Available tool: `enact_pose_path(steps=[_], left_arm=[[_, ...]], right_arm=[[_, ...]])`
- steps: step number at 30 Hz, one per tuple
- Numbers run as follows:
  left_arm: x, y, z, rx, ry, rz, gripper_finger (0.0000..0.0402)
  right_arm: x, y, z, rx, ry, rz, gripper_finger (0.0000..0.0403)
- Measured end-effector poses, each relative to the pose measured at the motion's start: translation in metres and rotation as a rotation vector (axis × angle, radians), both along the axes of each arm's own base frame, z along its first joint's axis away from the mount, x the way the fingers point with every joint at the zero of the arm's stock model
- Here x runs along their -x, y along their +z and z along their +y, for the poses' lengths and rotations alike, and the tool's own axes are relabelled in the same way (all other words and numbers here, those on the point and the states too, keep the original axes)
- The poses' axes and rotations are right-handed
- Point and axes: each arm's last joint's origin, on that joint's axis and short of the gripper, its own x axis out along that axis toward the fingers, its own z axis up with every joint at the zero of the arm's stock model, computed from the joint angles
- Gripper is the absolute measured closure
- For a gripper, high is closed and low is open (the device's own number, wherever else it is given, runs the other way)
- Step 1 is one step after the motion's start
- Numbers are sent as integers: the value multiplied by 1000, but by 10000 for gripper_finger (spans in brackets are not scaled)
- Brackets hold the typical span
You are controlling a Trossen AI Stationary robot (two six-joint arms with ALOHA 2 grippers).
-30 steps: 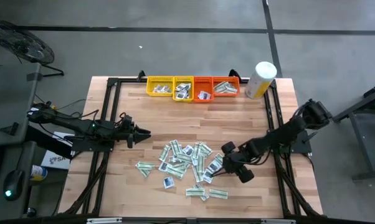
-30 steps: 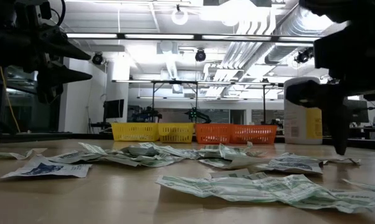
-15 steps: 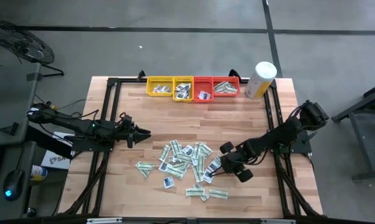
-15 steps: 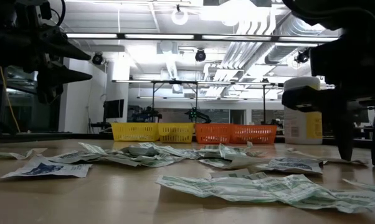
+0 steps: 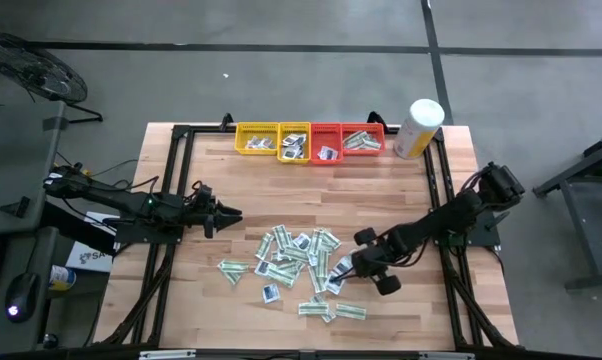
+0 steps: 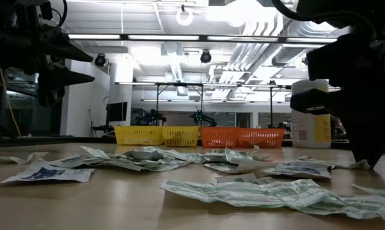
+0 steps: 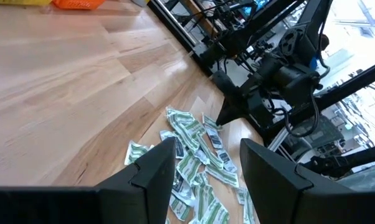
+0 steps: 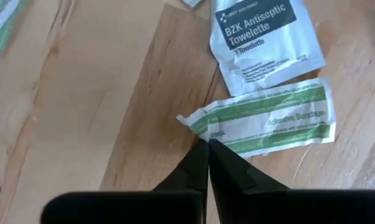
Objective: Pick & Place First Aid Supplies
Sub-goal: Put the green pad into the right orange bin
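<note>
Early going: a few packets lie in the yellow and red trays (image 5: 309,140), most still strewn mid-bench (image 5: 297,262); right claw (image 8: 207,155) clenched, seemingly pinching an adhesive bandage strip (image 8: 268,118); left claw (image 5: 231,214) released, waiting.

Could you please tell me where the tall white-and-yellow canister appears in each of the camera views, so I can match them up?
High view: the canister stands at the table's far right corner, just right of the red trays.
Low view: it stands at the right, partly behind the right arm, again right of the red trays.
Left wrist view: just its base shows at the top edge, right of the red tray.
Right wrist view: not in it.
Shared landmark: the row of yellow and red trays.
</note>
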Motion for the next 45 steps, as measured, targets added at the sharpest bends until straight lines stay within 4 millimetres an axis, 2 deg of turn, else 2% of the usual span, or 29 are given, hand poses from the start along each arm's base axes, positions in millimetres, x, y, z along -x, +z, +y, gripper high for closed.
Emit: enact_pose_path(steps=[7,13,20,28,36,45], left_arm=[[0,0,0,0,0,0,223],[0,0,0,0,1,0,223],[0,0,0,0,1,0,223],[0,0,1,9,44,-4,223],[0,0,3,41,112,-12,223],[1,0,5,38,180,-19,223]], right_arm=[[-17,28,-5,144,-197,-30,401],[-33,56,-24,199,-377,-37,402],[-52,79,-68,204,-548,-62,402],[-57,88,-139,217,-709,-39,403],[-51,98,-197,273,-605,-13,403],[-34,107,-252,428,-208,67,403]])
